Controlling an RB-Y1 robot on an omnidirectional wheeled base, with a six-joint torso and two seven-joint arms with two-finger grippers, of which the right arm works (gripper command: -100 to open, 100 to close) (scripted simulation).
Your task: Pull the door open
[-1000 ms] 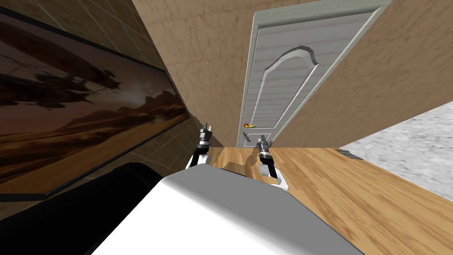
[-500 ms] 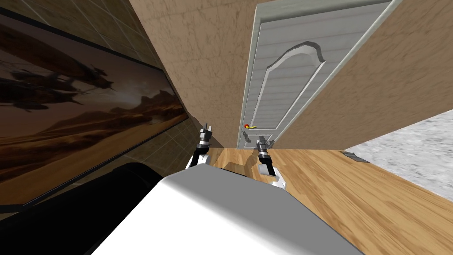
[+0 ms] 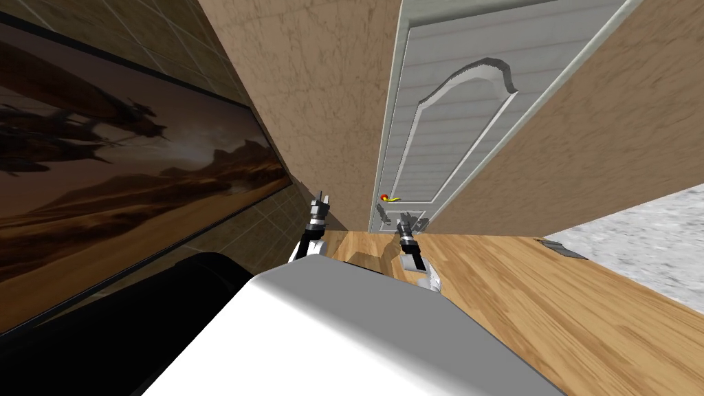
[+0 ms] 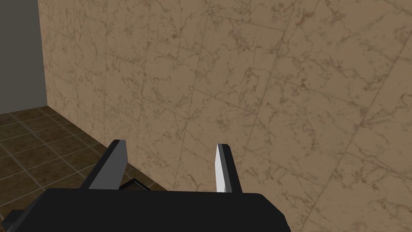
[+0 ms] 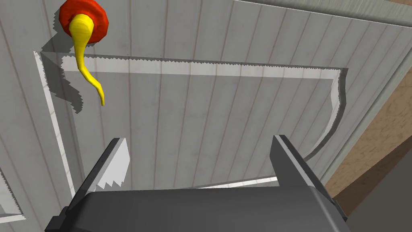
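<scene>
A pale grey panelled door (image 3: 454, 117) stands shut in its frame straight ahead. Its yellow lever handle (image 3: 392, 199) sits on a red round base (image 3: 383, 196) near the door's left edge. My right gripper (image 3: 410, 220) is open, just below and right of the handle, close to the door. In the right wrist view the handle (image 5: 86, 64) curves away from its red base (image 5: 83, 21), beyond my left-hand fingertip, and the door panel (image 5: 209, 121) lies between the fingers. My left gripper (image 3: 320, 201) is open near the tan wall (image 4: 249, 92).
Tan marbled walls (image 3: 309, 89) flank the door on both sides. A large dark framed picture (image 3: 124, 179) runs along the left wall. Wood flooring (image 3: 550, 302) spreads to the right, meeting a grey speckled surface (image 3: 639, 240) at a threshold.
I have moved nearer the door, which looms larger. My right gripper has come nearer the handle. The left arm keeps its pose.
</scene>
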